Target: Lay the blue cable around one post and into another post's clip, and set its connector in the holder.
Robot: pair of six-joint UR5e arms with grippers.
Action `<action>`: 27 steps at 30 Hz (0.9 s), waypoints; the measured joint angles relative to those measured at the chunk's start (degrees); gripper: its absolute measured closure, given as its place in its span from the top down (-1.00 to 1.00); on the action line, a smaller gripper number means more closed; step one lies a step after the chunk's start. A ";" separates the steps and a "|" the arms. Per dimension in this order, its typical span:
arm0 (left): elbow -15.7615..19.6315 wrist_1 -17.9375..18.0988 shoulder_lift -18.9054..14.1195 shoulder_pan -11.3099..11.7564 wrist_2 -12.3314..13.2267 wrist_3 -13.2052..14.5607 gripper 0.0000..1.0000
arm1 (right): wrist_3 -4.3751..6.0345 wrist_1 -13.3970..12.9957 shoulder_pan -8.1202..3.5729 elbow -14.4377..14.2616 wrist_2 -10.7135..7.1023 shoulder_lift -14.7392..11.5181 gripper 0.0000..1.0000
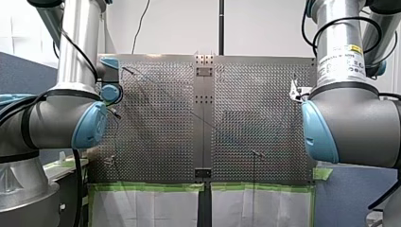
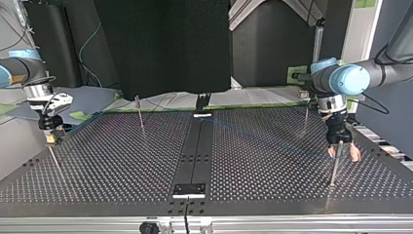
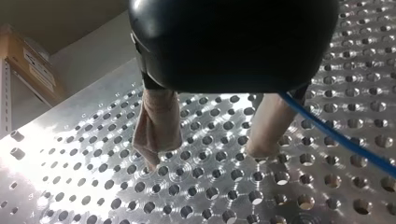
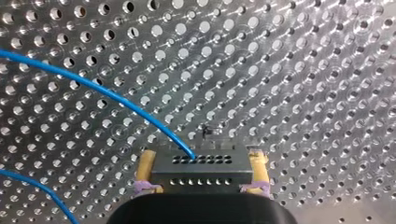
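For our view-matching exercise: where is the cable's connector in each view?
Right wrist view: connector between my right tool's pads.
Top view: far left, in that tool, tiny.
Front view: cannot tell.
Left wrist view: not in it.
Shared landmark: perforated table.

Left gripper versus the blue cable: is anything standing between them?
Nothing visible does. The blue cable runs close beside the open left gripper, outside the gap, with only perforated table below.
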State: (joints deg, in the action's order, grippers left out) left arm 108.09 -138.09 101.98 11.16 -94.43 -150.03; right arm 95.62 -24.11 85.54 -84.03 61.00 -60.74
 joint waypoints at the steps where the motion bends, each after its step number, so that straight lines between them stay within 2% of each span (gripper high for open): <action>1: 0.00 0.00 0.00 0.00 0.00 0.00 1.00 | -0.01 0.03 0.01 0.02 0.00 -0.02 -1.00; 15: 0.01 0.00 0.00 0.07 0.00 0.00 1.00 | 0.04 1.44 0.03 1.00 0.16 -0.43 -1.00; 22: 0.00 0.00 0.00 0.07 0.00 0.00 1.00 | 0.11 1.70 0.01 1.01 1.26 -0.42 -1.00; 27: 0.00 0.00 0.00 0.07 0.00 0.00 1.00 | 0.62 1.33 -0.05 1.02 1.47 -0.38 -1.00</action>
State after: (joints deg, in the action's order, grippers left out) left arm 108.09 -138.09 101.98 11.23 -94.43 -150.03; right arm 96.24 -22.78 85.49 -83.01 62.47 -61.13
